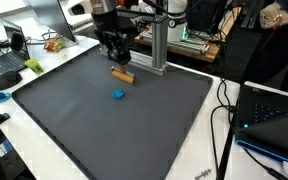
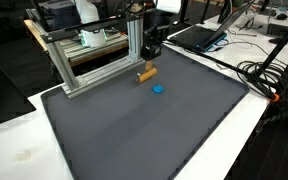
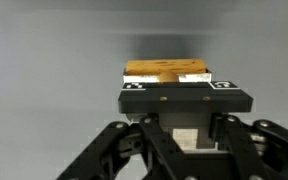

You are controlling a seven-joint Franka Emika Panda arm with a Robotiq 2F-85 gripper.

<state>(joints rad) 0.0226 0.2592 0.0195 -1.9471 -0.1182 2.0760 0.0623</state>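
A light wooden block [image 1: 123, 74] is held above the dark grey mat [image 1: 104, 130], close to the aluminium frame. In both exterior views my gripper [image 1: 115, 58] has hold of the block and keeps it lifted. In the wrist view the gripper [image 3: 186, 125] has its fingers drawn in on a pale piece of wood between them, and the block's orange-brown top [image 3: 167, 70] shows beyond the black finger bar. A small blue object [image 1: 118, 95] sits on the mat a short way from the block, untouched; it is also seen in an exterior view [image 2: 158, 88].
An aluminium frame [image 2: 94, 55] stands on the mat's edge right behind the gripper. Laptops [image 2: 199, 35] and cables [image 2: 269, 75] lie beyond the mat. A white table edge [image 2: 24, 150] surrounds the mat [image 2: 154, 130].
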